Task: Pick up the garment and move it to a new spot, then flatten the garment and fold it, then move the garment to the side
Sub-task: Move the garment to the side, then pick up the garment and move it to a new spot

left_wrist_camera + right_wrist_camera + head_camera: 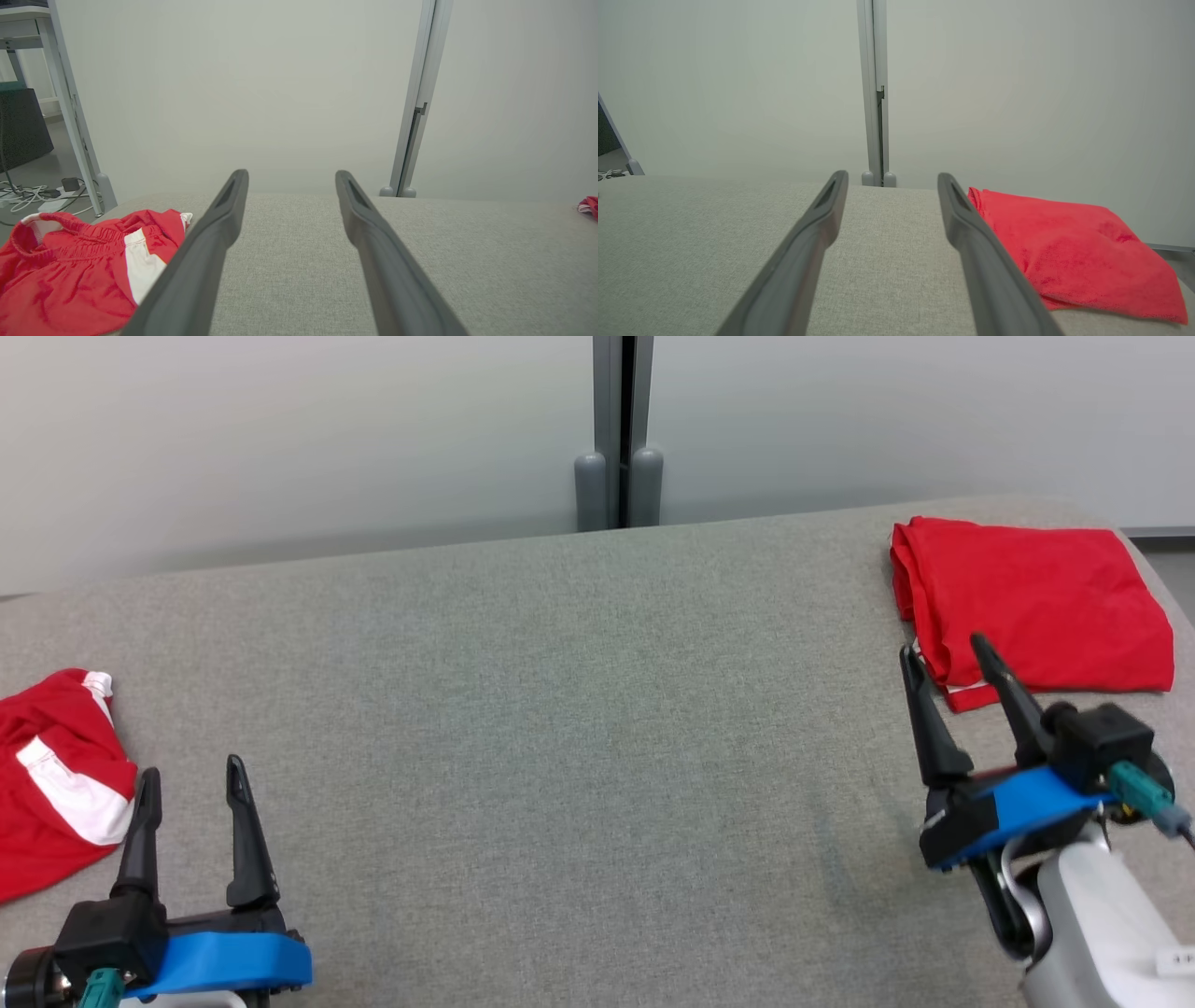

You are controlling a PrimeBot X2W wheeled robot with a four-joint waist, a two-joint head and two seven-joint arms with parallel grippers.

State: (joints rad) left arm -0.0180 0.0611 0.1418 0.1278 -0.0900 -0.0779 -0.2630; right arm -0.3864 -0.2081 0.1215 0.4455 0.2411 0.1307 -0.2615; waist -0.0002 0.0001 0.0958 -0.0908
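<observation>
left gripper: nearest the camera, low in the head view. both long dark fingers point away from the robot and are spread fully apart, with nothing held between them. the fingertips hang over the grey fabric table.

crumpled garment: red cloth with white panels and a gathered elastic waistband, lying bunched on the table just outboard of the left gripper's outer finger. in the head view that finger overlaps the cloth edge; contact cannot be confirmed. in the left wrist view the cloth lies left of the left finger, partly hidden behind it.

right gripper: fingers spread fully apart, holding nothing, leaning slightly toward the robot's left. a blue bracket and a teal connector sit behind the fingers on the wrist.

folded garment: plain red, folded into a flat rough rectangle. it lies just ahead of and outboard of the right gripper's outer finger, at the table's far right corner. a thin white strip shows at its near edge, beside the fingertips.

beyond both sets of fingertips stand pale wall panels joined by a grey post.

a small red scrap far to the right of the left gripper, at the edge of its wrist view, is probably the folded garment.

left of the left gripper, off the table, white cables lie on the floor beside a grey frame leg.
</observation>
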